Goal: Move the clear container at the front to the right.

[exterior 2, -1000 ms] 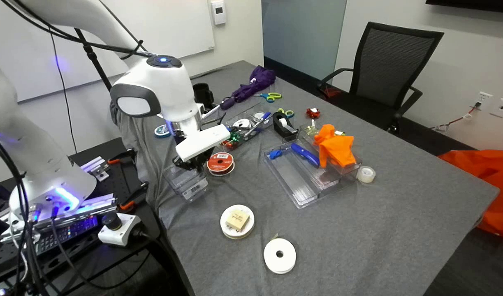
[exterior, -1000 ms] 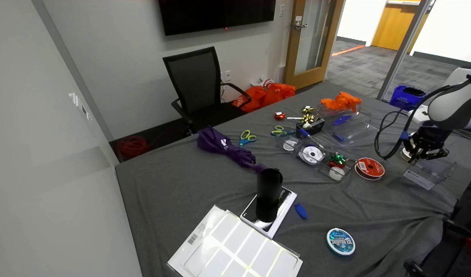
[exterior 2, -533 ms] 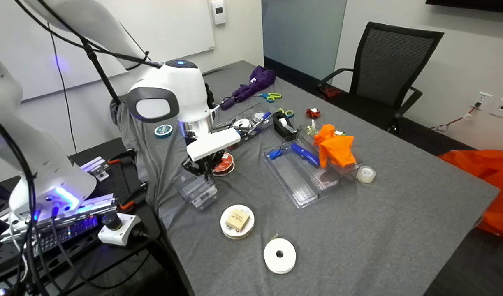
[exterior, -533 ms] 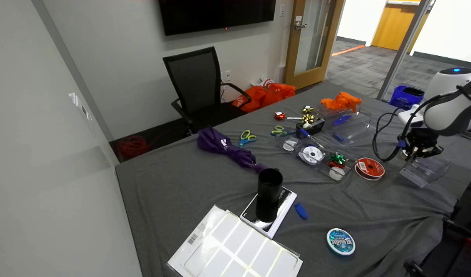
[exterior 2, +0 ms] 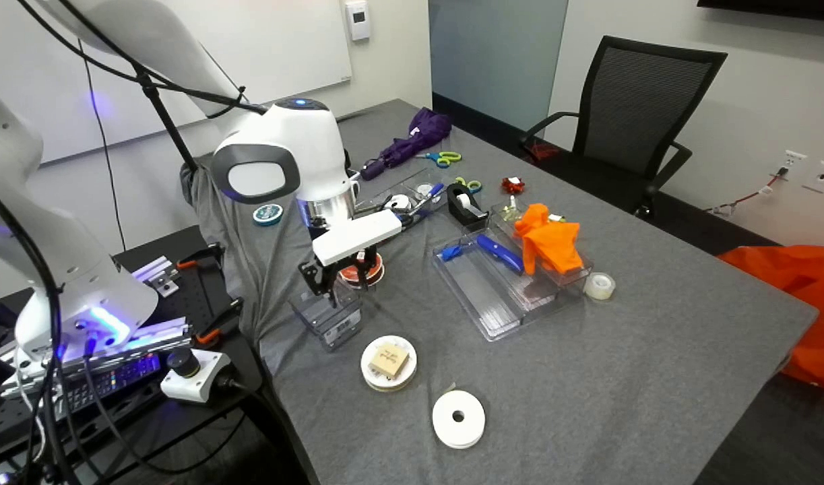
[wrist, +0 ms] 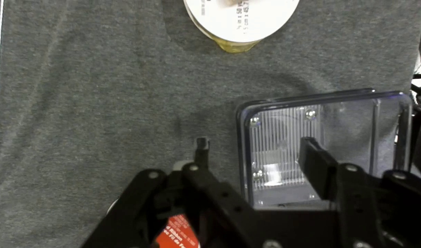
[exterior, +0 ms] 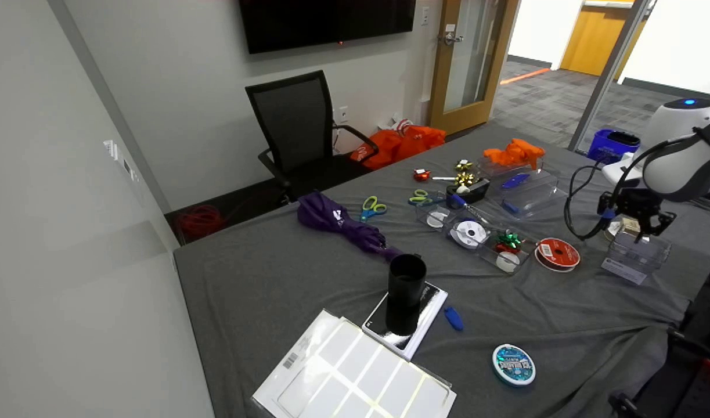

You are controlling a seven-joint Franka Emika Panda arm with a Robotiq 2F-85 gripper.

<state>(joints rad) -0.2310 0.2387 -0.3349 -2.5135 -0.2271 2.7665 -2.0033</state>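
The clear container (exterior 2: 329,322), a small transparent box, sits on the grey cloth near the robot's side of the table. It shows in both exterior views, with a pale label on its wall (exterior: 624,270). My gripper (exterior 2: 349,288) is above it, its jaws spread apart with nothing held. In the wrist view my gripper (wrist: 254,143) has one finger (wrist: 315,162) over the inside of the clear container (wrist: 348,127) and the other outside its near rim, over the cloth. Whether either finger touches the wall I cannot tell.
A red ribbon spool (exterior: 557,254) lies close beside the gripper. A white spool bearing a small wooden block (exterior 2: 389,364) is near the container, a white roll (exterior 2: 458,419) farther out. Larger clear trays (exterior 2: 476,296) hold blue tools and an orange cloth (exterior 2: 553,246).
The jaws were together at the container's wall and have opened. The container moved a little toward the spool with the wooden block; it looked tilted half a second ago and now stands flatter.
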